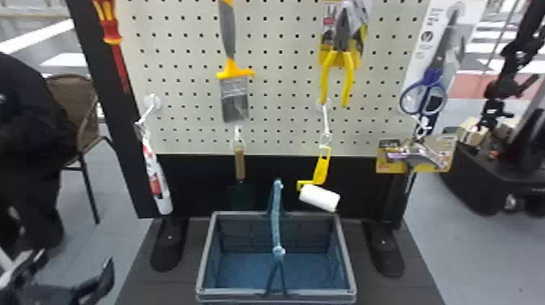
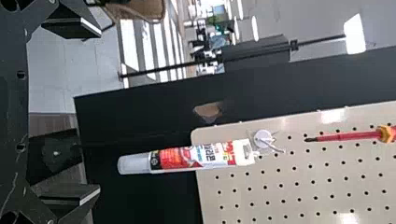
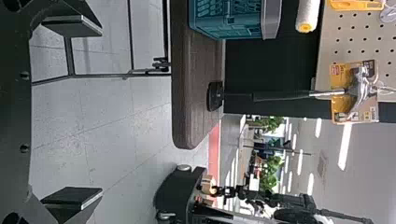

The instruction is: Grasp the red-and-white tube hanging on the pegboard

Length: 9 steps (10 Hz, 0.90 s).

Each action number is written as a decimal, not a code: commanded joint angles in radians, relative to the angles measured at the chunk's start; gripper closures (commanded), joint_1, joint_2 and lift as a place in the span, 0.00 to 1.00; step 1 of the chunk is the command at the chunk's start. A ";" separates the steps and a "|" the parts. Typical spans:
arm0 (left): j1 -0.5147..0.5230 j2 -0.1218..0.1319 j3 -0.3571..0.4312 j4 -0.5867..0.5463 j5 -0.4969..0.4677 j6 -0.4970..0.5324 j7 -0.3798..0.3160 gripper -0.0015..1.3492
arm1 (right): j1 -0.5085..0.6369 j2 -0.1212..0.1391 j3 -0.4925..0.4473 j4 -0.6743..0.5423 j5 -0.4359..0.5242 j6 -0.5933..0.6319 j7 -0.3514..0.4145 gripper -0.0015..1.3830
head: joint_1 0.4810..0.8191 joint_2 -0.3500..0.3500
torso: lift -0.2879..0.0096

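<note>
The pegboard [image 1: 284,134] is the biggest thing in front of me. It stands up at the back of the dark worktop [image 1: 409,284] so every tool hangs where I can see it.

A blue basket [image 1: 344,259] sits on the worktop in the middle, right under the tools. I think things go in there once they are picked off.

My left hand [image 2: 99,111] is low down on my left side, well apart from the board. Its two fingers are spread wide and there is nothing in them. I think they are that wide so the tube can fit between them. My right hand [image 3: 100,111] waits low on the other side, off the end of the worktop. It is wide open too, and it holds nothing.

The red-and-white tube [image 1: 156,178] is the thing I want. It hangs at the left edge of the pegboard, in front of the black post there. Its white end points down, and it leans a little toward the middle. It hangs free, so I think I can close on it from both sides.

A small white hook [image 1: 151,103] holds the tube by its top end. I will need to lift the tube off it, not just pull.

A red screwdriver [image 1: 111,36] hangs higher up, near the hook.
</note>
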 commanded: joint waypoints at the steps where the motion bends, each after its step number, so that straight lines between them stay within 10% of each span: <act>1: -0.107 0.024 0.016 0.056 0.026 0.060 -0.047 0.10 | -0.001 0.000 0.000 0.000 0.000 0.000 0.000 0.07 | 0.20 0.50 | 0.63; 9: -0.487 0.154 -0.047 0.208 0.034 0.418 -0.394 0.09 | -0.001 0.012 0.000 0.000 0.003 0.000 0.005 0.07 | 0.20 0.50 | 0.63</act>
